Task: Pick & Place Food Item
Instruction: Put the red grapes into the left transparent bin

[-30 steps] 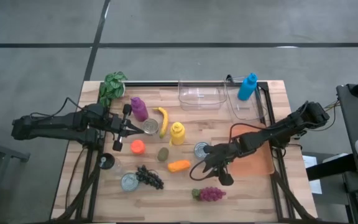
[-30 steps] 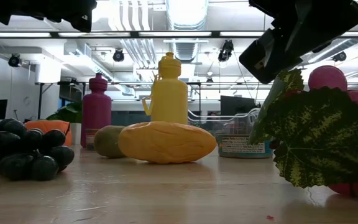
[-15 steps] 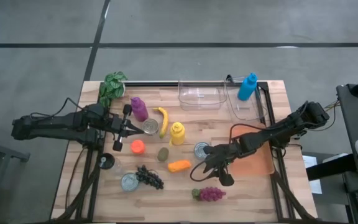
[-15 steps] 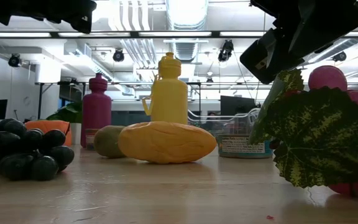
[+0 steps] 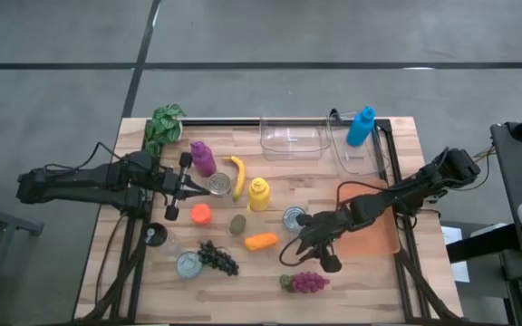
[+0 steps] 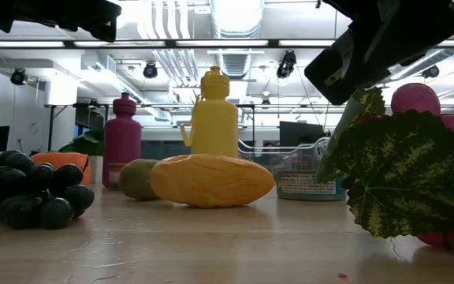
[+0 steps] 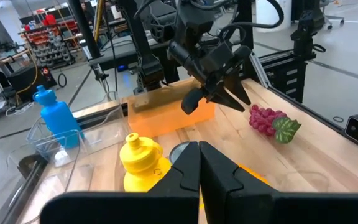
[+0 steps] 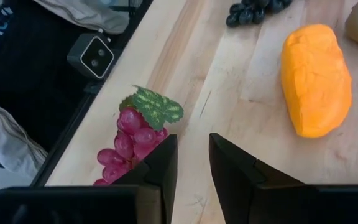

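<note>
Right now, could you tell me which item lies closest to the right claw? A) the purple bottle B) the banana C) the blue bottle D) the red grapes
D: in the high view the right claw hovers just above the red grapes near the table's front edge, and the right wrist view shows the grapes right beside its fingers, while the bottles and banana sit farther back.

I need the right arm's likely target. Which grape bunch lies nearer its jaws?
The red grape bunch with the green leaf, just beside the right gripper; the dark grape bunch lies farther off, beyond the orange food item.
</note>
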`<state>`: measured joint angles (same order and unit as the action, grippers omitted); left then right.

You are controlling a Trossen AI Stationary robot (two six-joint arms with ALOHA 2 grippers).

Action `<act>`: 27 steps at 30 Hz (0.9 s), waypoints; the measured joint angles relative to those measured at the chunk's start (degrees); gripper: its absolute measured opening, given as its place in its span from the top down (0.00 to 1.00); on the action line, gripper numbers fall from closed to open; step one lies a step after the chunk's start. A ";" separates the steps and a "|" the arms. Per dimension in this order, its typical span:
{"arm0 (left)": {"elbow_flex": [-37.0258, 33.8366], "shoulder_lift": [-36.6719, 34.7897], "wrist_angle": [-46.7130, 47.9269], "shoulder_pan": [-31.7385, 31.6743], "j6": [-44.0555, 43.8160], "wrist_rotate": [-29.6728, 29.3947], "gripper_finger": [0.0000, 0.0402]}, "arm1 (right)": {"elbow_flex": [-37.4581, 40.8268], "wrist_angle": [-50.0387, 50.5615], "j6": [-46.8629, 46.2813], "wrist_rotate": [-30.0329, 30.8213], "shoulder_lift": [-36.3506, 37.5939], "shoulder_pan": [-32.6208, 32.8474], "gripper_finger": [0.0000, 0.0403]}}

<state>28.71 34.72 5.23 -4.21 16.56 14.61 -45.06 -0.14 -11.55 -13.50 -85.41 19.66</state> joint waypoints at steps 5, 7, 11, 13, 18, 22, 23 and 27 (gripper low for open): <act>-0.02 -0.01 0.50 0.00 0.00 0.00 1.00 | 0.55 -0.12 0.06 0.61 0.00 0.00 0.77; 0.00 -0.02 0.53 0.00 0.00 0.00 1.00 | 0.55 -0.27 -0.04 1.60 0.00 0.00 0.76; -0.02 0.00 0.59 0.00 0.00 0.00 1.00 | 0.57 -0.26 0.15 1.70 0.00 -0.02 0.73; -0.01 0.00 0.61 0.00 0.00 0.00 1.00 | 0.56 -0.24 0.14 1.70 0.00 -0.01 0.71; -0.02 -0.01 0.61 0.00 0.00 0.00 1.00 | 0.57 -0.24 -0.04 1.68 0.00 0.00 0.65; 0.00 0.00 0.61 0.00 0.00 0.00 1.00 | 0.57 -0.74 -0.04 1.66 -0.21 0.66 0.62; -0.02 0.00 0.63 0.00 0.00 0.00 1.00 | 0.55 -1.12 -0.04 1.63 -0.62 1.00 0.61; 0.00 0.00 0.75 0.00 0.02 0.00 1.00 | 0.50 -5.12 -0.02 1.48 -3.72 2.78 0.60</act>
<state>28.71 34.72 5.98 -4.21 16.58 14.61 -44.56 -5.26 -11.57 -12.01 -89.13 22.44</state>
